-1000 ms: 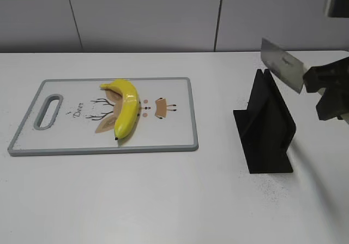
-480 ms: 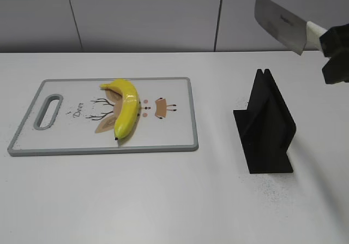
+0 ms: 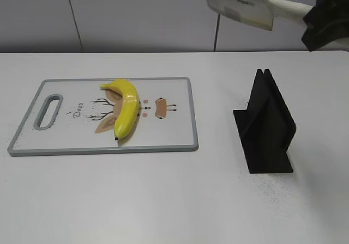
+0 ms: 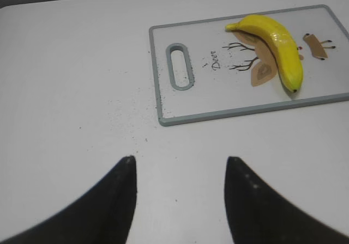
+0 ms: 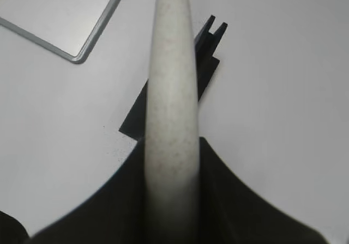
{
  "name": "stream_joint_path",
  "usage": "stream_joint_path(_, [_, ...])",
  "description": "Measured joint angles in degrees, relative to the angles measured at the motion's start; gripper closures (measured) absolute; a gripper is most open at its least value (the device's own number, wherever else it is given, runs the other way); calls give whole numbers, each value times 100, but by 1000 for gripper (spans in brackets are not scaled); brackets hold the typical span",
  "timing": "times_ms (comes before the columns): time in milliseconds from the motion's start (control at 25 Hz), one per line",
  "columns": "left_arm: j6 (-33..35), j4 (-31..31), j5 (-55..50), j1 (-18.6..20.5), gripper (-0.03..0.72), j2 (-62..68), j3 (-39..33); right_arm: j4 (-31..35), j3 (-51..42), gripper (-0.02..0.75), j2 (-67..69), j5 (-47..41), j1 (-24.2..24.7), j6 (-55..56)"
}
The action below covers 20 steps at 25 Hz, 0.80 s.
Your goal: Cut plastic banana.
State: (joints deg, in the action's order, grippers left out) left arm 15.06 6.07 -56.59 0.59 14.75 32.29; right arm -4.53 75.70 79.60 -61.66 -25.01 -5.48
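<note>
Right gripper (image 3: 319, 23) jaws clamped on knife (image 3: 240, 7) handle, high above the stand (image 3: 265, 125). Left gripper (image 4: 180, 170) jaws apart, empty. Banana (image 3: 125, 110) lies on cutting board (image 3: 180, 138). Advice: carry blade leftward, level, square across banana's middle, press straight down.

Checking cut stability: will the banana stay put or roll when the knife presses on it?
The banana lies unheld on its curved side on the board, so it may rock or slide. Its glossy skin looks slippery. The left gripper is open, well away.
</note>
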Motion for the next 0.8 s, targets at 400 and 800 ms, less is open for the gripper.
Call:
stream_joint_path(400, [1579,990,672,0,180,2370,929,96,1553,573,1574,-286,0,-2058])
stream_joint_path(800, [3987,1916,211,0,180,5161,3106,1230,2481,573,2638,-297,0,-4718])
